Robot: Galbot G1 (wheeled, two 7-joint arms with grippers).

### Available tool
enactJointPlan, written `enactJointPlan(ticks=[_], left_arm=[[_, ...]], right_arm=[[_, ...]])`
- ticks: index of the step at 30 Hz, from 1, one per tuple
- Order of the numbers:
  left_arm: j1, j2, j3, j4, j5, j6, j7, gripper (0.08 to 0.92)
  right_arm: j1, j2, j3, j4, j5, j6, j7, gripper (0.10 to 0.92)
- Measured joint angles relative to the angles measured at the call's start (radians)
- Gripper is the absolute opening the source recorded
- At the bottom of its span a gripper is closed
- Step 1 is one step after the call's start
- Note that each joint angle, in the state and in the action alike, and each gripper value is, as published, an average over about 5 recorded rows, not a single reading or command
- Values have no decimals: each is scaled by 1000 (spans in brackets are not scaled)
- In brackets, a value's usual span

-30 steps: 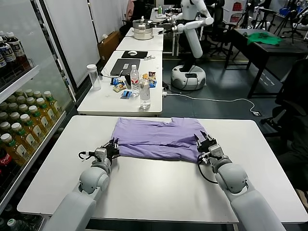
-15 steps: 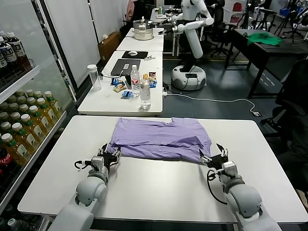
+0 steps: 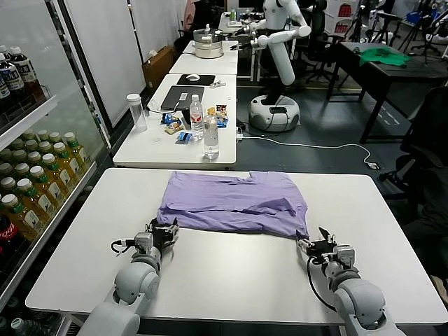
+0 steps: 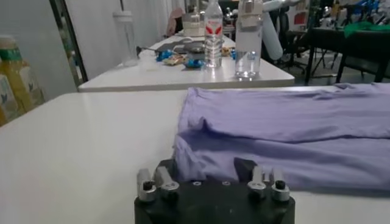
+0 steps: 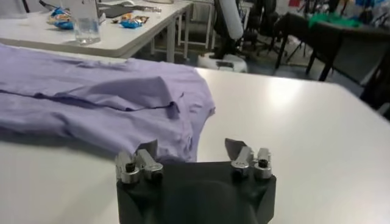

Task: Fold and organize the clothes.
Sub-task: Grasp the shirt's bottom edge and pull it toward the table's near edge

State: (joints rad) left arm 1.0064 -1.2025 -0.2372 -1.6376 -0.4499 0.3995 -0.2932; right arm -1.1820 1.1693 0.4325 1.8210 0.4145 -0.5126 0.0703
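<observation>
Lavender short-sleeved T-shirt of thin soft fabric (image 3: 234,202) lies folded over on itself on the white rectangular table (image 3: 231,280), toward the far half, long axis running left-right. Top layer is doubled back over the lower one, with a rumpled fold line visible along the near side in both wrist views. Near edge is uneven; the near right corner hangs a bit lower than the left

Left gripper (image 3: 163,234) sits low over the table at the shirt's near left corner, fingers spread apart, nothing between them. In the left wrist view the fingertips (image 4: 167,168) sit right at the fabric edge (image 4: 286,143); can't tell whether they touch it. Not grasping

Right gripper (image 3: 316,243) is low over the table just beside the shirt's near right corner, slightly toward the robot and outboard of it. Fingers apart and empty. In the right wrist view the cloth corner (image 5: 122,103) ends just ahead of the fingers (image 5: 148,147), one tip overlapping the hem in view; contact unclear

Both forearms reach in from the near table edge, roughly symmetric

Behind: a second white table (image 3: 150,143) with clear plastic water bottles (image 3: 211,134), a tall translucent cup (image 3: 136,112), a dark laptop (image 3: 182,96) and snack packets. Shelves of bottled drinks (image 3: 31,185) on the left. A white robot on a round base (image 3: 276,70) farther back, and a bright green cloth (image 3: 383,56) on a dark table
</observation>
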Motion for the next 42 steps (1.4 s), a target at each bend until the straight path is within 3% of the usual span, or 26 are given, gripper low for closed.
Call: enactJointPlan(ticks=[11, 15, 26, 42], left_arm=[[-10, -10, -8, 19, -55, -8, 10, 204], [-1, -12, -12, 11, -68, -14, 10, 126], [104, 9, -30, -124, -61, -4, 1, 119], [450, -3, -63, -422, 57, 3, -12, 119]], right_arm=[[25, -8, -7, -39, 40, -2, -11, 249], [18, -9, -1, -37, 47, -1, -11, 163], [-124, -30, 72, 98, 41, 4, -11, 150], [-502, -41, 259, 382, -39, 17, -29, 150]])
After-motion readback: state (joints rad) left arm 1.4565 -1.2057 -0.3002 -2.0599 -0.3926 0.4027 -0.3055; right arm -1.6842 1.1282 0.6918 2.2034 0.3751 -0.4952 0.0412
